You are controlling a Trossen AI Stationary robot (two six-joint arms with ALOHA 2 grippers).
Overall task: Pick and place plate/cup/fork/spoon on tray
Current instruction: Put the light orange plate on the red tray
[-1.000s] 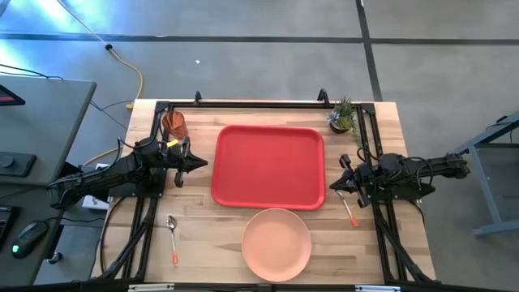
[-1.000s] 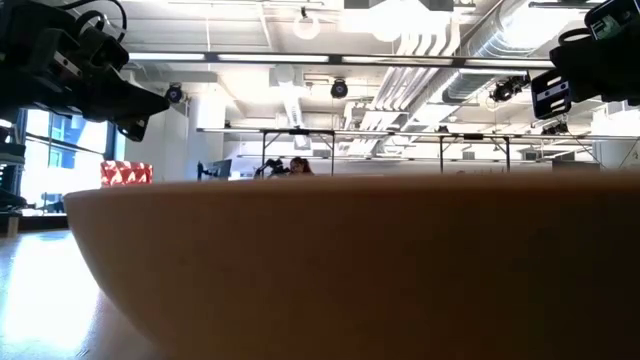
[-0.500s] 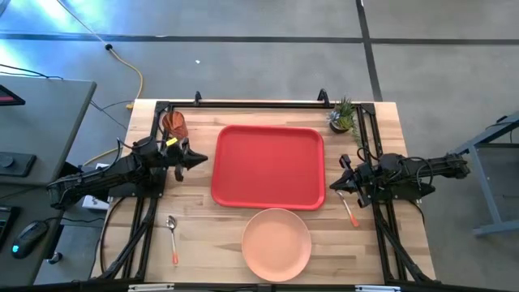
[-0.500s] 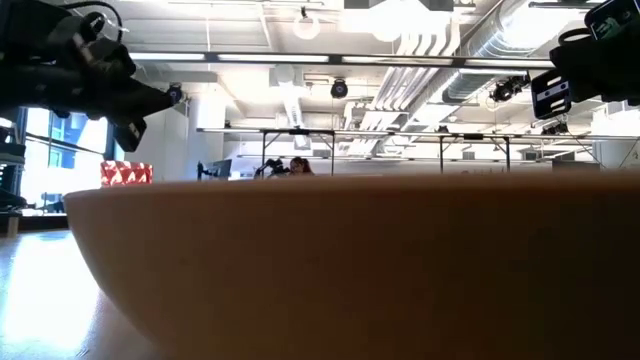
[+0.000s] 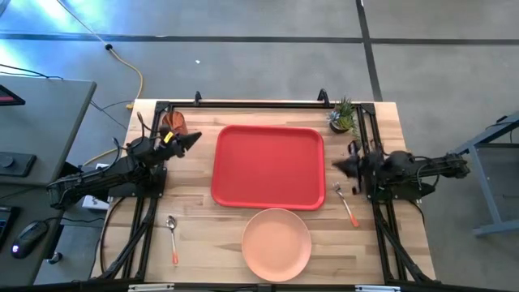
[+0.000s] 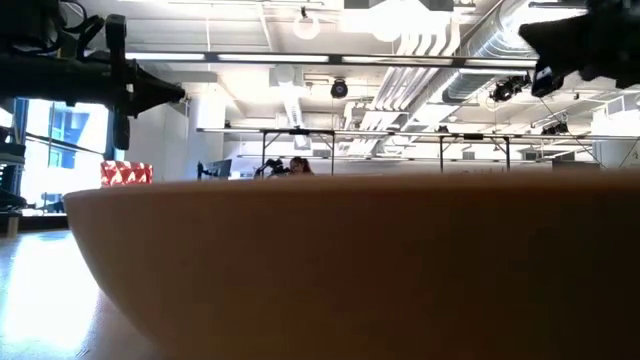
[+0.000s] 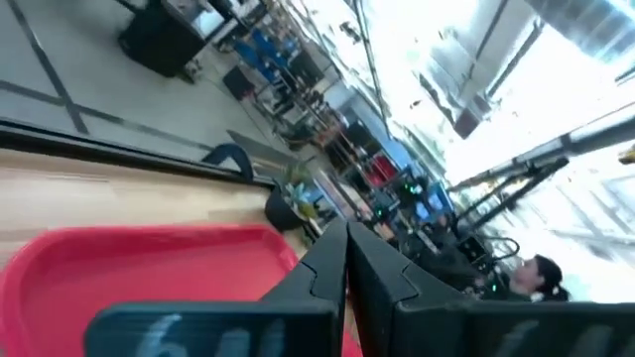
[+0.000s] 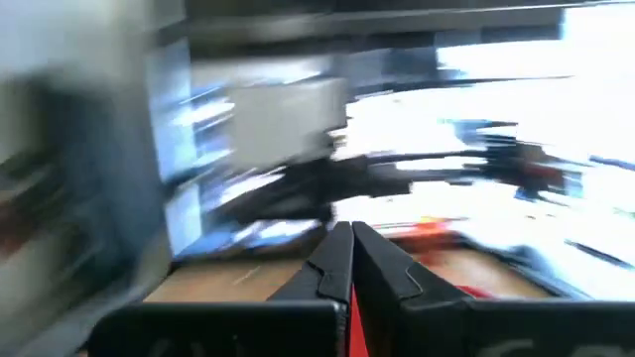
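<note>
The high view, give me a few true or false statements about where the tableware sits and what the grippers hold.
1. The tray has nothing on it. True.
2. The plate lies on the tray. False: it lies on the table, at the tray's near edge.
3. The fork lies right of the tray. True.
4. The left gripper holds the cup. False: it is shut and holds nothing; the cup stands apart.
5. The spoon lies beside the plant. False: opposite corners.
</note>
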